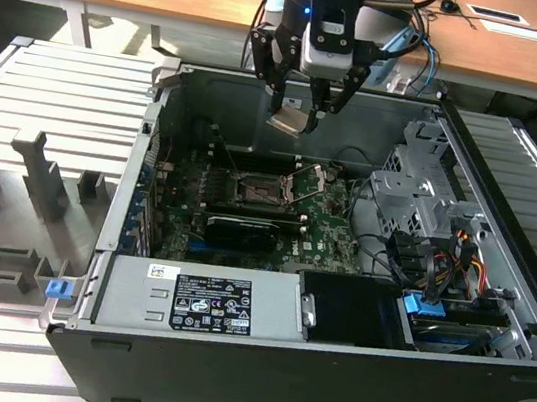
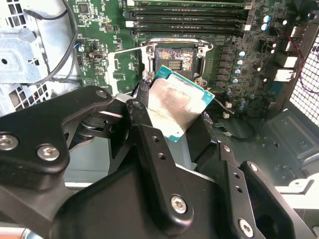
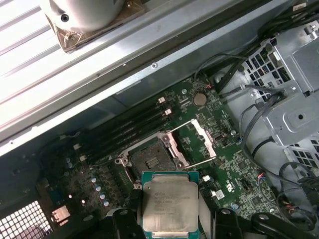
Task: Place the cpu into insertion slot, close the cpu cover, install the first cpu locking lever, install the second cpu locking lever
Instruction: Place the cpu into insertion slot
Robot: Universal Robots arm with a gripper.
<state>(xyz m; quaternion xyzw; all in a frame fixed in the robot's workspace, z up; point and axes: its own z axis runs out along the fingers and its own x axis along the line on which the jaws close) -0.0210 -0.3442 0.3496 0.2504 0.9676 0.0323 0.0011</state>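
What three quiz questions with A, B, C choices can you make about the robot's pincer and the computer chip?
1. Where is the cpu?
A. in the pincer
B. in the insertion slot
C. under the cpu cover

2. What colour is the cpu's flat face?
A. red
B. silver-grey
C. black

3. How is the cpu cover?
A. shut flat
B. swung open
C. held by the pincer

Answers:
1. A, the pincer grips the cpu above the green board.
2. B, its metal face looks pale silver-grey in both wrist views.
3. B, the frame stands swung away from the empty insertion slot.
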